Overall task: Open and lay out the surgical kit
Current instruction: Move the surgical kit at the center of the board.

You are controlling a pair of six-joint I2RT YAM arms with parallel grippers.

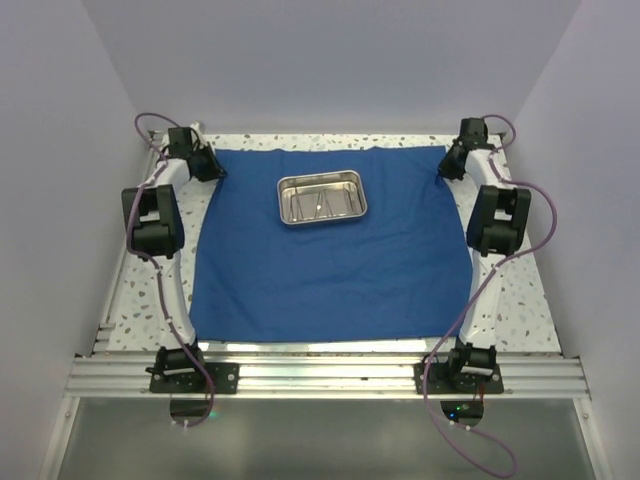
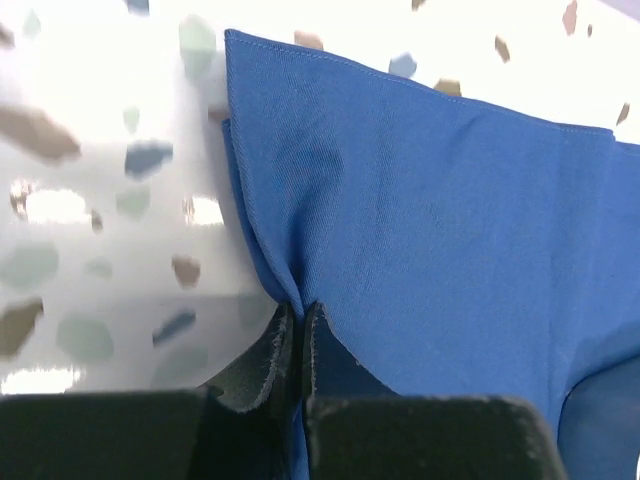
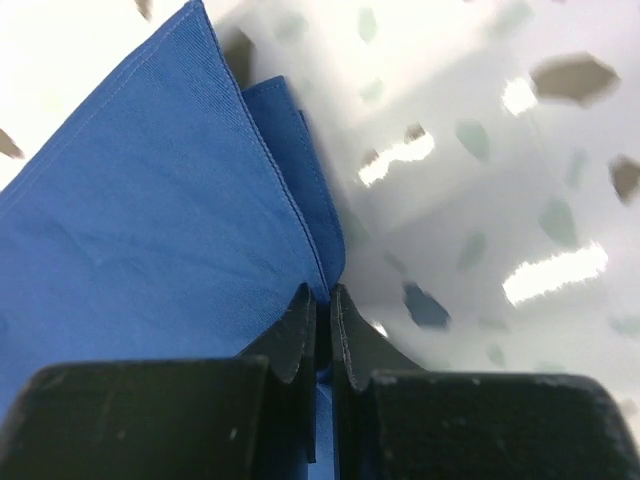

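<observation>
The royal-blue cloth wrap (image 1: 320,260) lies spread flat over the speckled table. A shiny steel tray (image 1: 321,198) with rounded corners stands on its far middle, with slim silver instruments (image 1: 322,204) lying inside. My left gripper (image 1: 208,168) is at the cloth's far left corner, shut on a pinch of the cloth (image 2: 420,220). My right gripper (image 1: 447,163) is at the far right corner, shut on the cloth's edge (image 3: 150,230). Both corners are lifted slightly off the table in the wrist views.
The speckled white tabletop (image 1: 150,290) shows on both sides of the cloth and along the back. Grey walls close in the left, right and back. An aluminium rail (image 1: 320,375) with the arm bases runs along the near edge.
</observation>
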